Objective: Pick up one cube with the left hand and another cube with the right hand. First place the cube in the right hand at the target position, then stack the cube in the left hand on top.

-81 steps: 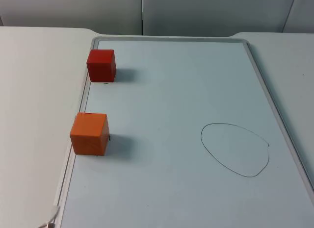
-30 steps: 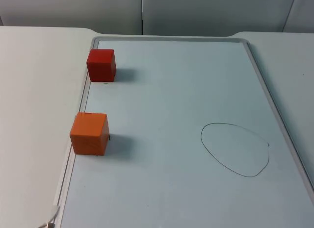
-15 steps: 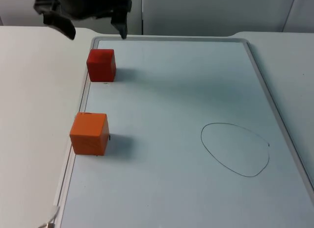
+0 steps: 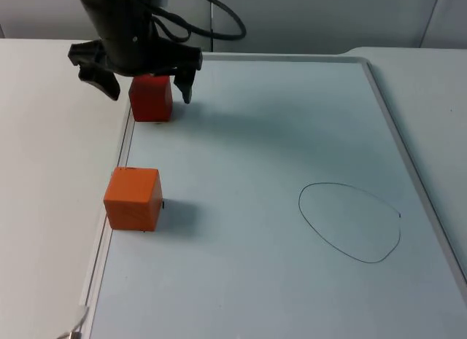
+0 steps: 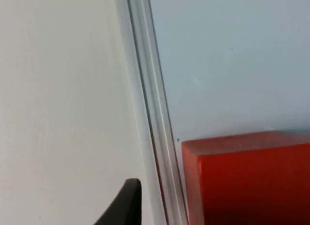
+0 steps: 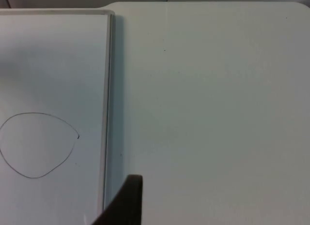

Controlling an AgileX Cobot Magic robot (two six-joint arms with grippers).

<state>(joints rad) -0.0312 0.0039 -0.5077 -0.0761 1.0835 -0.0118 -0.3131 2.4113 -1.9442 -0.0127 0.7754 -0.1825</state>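
The task is barely begun: nothing is lifted, nothing stacked. The left gripper (image 4: 144, 87) hangs over the red cube (image 4: 151, 98) at the far left of the whiteboard (image 4: 292, 135), fingers spread to either side of it and, as far as I can judge, not yet touching. The orange cube (image 4: 132, 199) sits nearer, on the board's left edge. The drawn circle (image 4: 350, 222) marking the target lies bare at the near right. The right arm waits; its gripper is open.
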